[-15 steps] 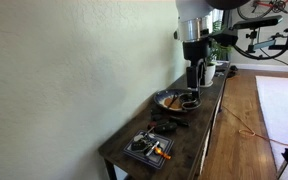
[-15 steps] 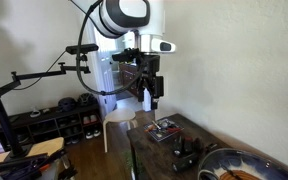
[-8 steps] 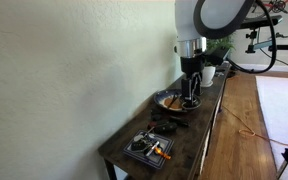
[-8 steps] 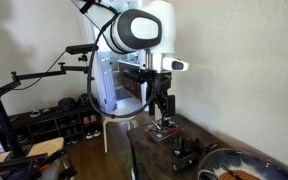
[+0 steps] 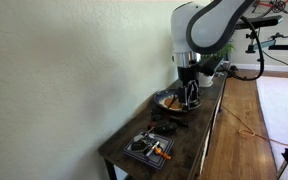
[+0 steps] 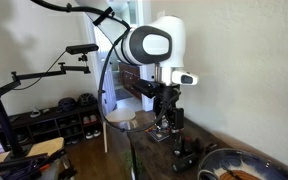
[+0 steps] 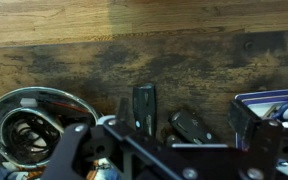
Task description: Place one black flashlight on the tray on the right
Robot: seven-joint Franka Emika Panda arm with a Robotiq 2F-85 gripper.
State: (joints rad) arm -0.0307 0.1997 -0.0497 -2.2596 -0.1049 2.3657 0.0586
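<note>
clearly wide jaws above black flashlight (image 7: 144, 106)

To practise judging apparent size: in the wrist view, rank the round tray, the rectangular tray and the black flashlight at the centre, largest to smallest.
1. round tray, though the frame cuts it off.
2. rectangular tray, cut off at the frame edge, so its place is unsure.
3. black flashlight, clearly smallest.

I am stationed in what appears to be a home. Evidence: a dark wooden side table (image 5: 191, 128) against a textured wall (image 5: 74, 70), a shoe rack (image 6: 52, 122), a bicycle (image 5: 262, 12), a potted plant (image 5: 222, 48), and hardwood floor (image 5: 240, 125) with a rug (image 5: 282, 98).
</note>
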